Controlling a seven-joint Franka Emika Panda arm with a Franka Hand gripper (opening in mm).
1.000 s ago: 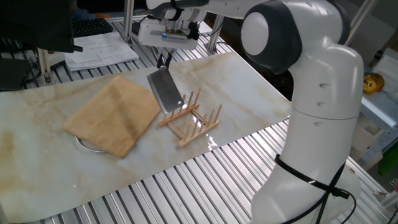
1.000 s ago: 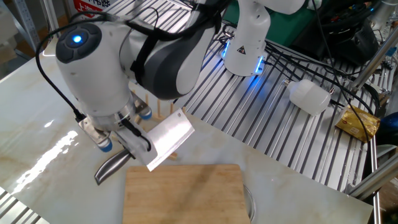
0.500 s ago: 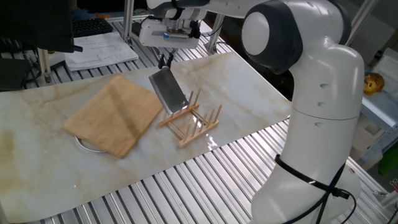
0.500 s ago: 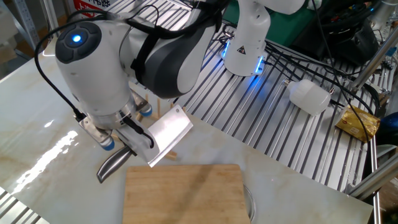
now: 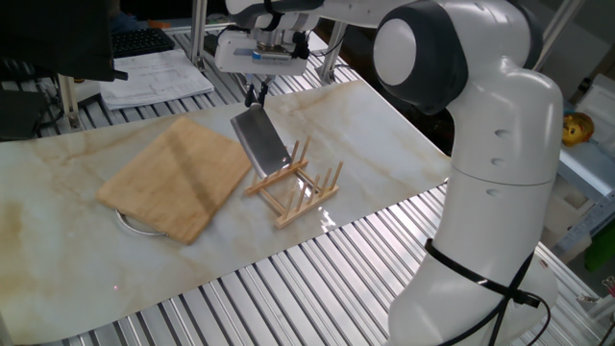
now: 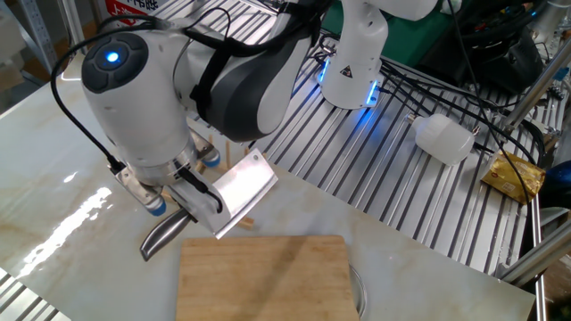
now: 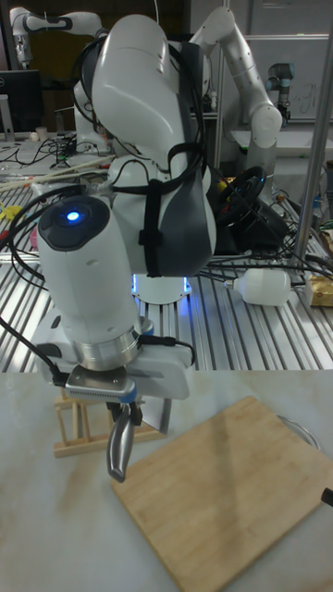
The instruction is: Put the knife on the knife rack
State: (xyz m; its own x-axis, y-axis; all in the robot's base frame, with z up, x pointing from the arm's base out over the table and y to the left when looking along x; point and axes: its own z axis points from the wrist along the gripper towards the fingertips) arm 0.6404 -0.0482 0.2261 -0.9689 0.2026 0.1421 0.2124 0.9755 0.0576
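My gripper [image 5: 255, 94] is shut on the short silver handle of the knife [image 5: 261, 144]. The broad grey blade slants down from it, and its lower edge sits just over the left pegs of the knife rack [image 5: 297, 187]. This small light-wood rack stands on the marble tabletop. In the other fixed view the knife [image 6: 243, 187] hangs tilted below the gripper [image 6: 192, 201], and the arm hides most of the rack. In the tall fixed view the knife handle [image 7: 117, 449] points down from the gripper [image 7: 128, 412], with the rack [image 7: 70, 421] just to its left.
A bamboo cutting board [image 5: 178, 178] lies left of the rack, over a metal ring [image 5: 130, 223]. Papers [image 5: 154, 79] lie at the back left. A white light bulb rests on the slatted surface, beside my arm's base [image 6: 352, 58].
The knife has shifted slightly right toward the rack, still in the shut gripper. It has barely moved over the last half second.
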